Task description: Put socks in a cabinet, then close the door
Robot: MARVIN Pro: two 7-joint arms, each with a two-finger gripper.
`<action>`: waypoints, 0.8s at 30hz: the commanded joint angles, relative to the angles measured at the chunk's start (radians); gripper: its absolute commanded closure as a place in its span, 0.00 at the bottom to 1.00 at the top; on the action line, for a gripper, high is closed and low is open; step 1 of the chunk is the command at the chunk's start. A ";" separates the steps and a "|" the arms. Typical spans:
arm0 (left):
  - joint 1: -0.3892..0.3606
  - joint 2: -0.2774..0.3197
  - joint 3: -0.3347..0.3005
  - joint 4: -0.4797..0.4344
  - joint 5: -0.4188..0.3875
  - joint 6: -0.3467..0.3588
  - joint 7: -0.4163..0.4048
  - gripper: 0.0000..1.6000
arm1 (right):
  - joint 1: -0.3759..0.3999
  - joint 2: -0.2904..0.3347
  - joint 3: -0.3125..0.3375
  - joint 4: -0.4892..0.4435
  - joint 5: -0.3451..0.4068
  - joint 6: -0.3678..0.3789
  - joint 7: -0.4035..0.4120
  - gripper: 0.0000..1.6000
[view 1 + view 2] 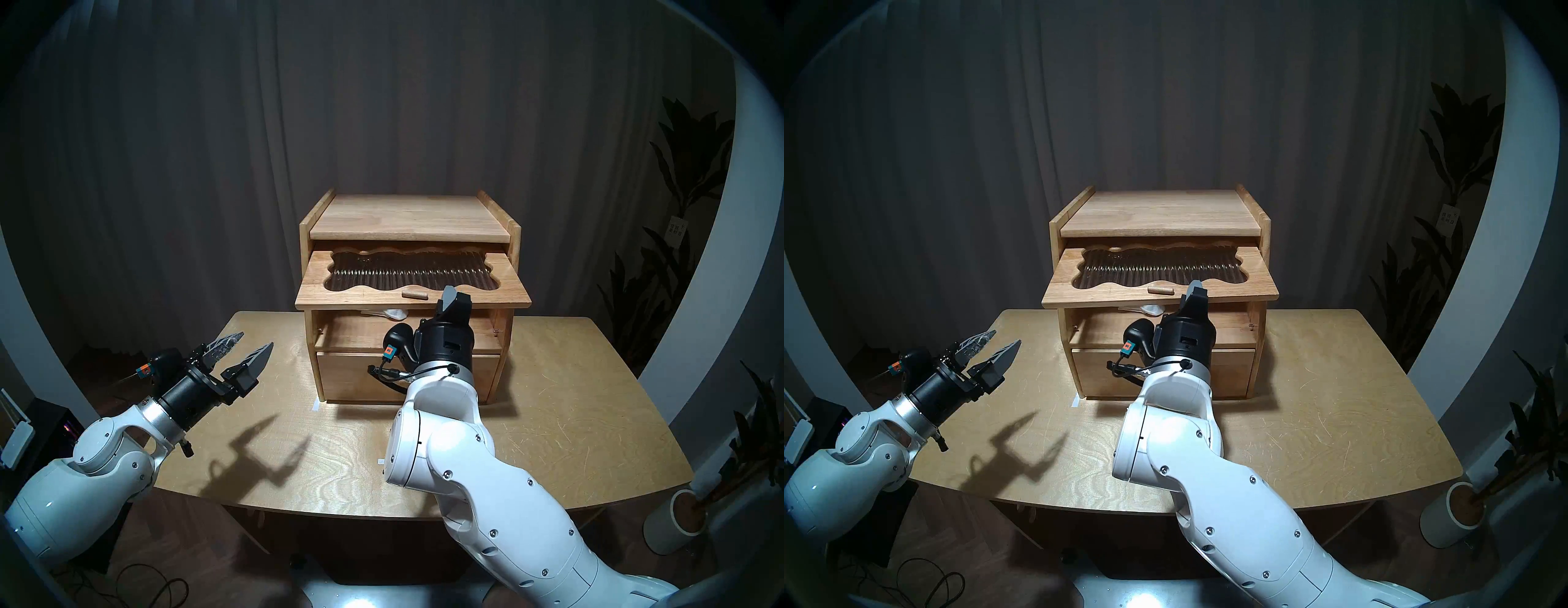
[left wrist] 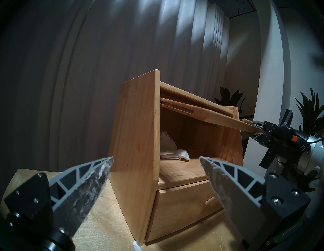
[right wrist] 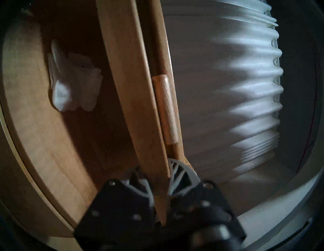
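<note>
The wooden cabinet (image 1: 407,212) stands at the table's back middle. Its door (image 1: 348,293), with a ribbed dark glass window and a peg handle (image 1: 413,294), is lifted level and sticks out over the open compartment. The white socks (image 2: 172,150) lie bunched inside the compartment, at its left; they also show in the right wrist view (image 3: 73,84) and as a sliver in the head view (image 1: 392,313). My right gripper (image 1: 450,299) is shut on the door's front edge, just right of the handle (image 3: 166,108). My left gripper (image 1: 248,344) is open and empty, above the table left of the cabinet.
The plain drawer (image 1: 352,373) under the compartment is shut, with a peg handle (image 2: 209,200). The cabinet sits on a light wooden table (image 1: 572,407). A potted plant in a white pot (image 1: 679,526) stands on the floor at the right. Dark curtains hang behind.
</note>
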 commanded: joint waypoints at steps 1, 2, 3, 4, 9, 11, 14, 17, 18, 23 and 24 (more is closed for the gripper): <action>-0.005 -0.001 -0.012 -0.008 0.000 -0.008 0.002 0.00 | -0.016 0.068 -0.052 -0.084 0.000 -0.002 0.016 1.00; -0.005 -0.001 -0.012 -0.008 0.000 -0.008 0.002 0.00 | -0.020 0.080 -0.055 -0.093 0.000 -0.002 0.019 1.00; -0.005 -0.001 -0.012 -0.008 0.000 -0.008 0.002 0.00 | -0.023 0.089 -0.057 -0.100 -0.002 -0.002 0.018 1.00; -0.005 -0.001 -0.012 -0.008 0.000 -0.008 0.002 0.00 | -0.027 0.099 -0.060 -0.108 -0.003 -0.002 0.020 1.00; -0.006 -0.001 -0.011 -0.007 -0.001 -0.008 0.001 0.00 | -0.054 0.129 -0.042 -0.140 -0.005 -0.002 0.024 1.00; -0.006 -0.001 -0.011 -0.007 -0.001 -0.008 0.001 0.00 | -0.065 0.138 -0.031 -0.150 -0.004 -0.002 0.021 1.00; -0.006 -0.001 -0.011 -0.008 -0.001 -0.008 0.001 0.00 | -0.073 0.147 -0.032 -0.152 0.041 -0.002 0.049 1.00; -0.006 -0.001 -0.011 -0.007 -0.001 -0.008 0.001 0.00 | -0.072 0.139 -0.030 -0.140 0.129 -0.002 0.102 1.00; -0.006 -0.001 -0.011 -0.007 -0.001 -0.007 0.001 0.00 | -0.083 0.118 -0.007 -0.135 0.168 -0.002 0.130 1.00; -0.008 0.000 -0.008 -0.005 -0.001 -0.005 0.000 0.00 | -0.120 0.095 0.040 -0.124 0.311 -0.002 0.212 0.00; -0.008 0.000 -0.008 -0.005 -0.001 -0.005 0.000 0.00 | -0.136 0.100 0.049 -0.115 0.368 -0.002 0.251 0.00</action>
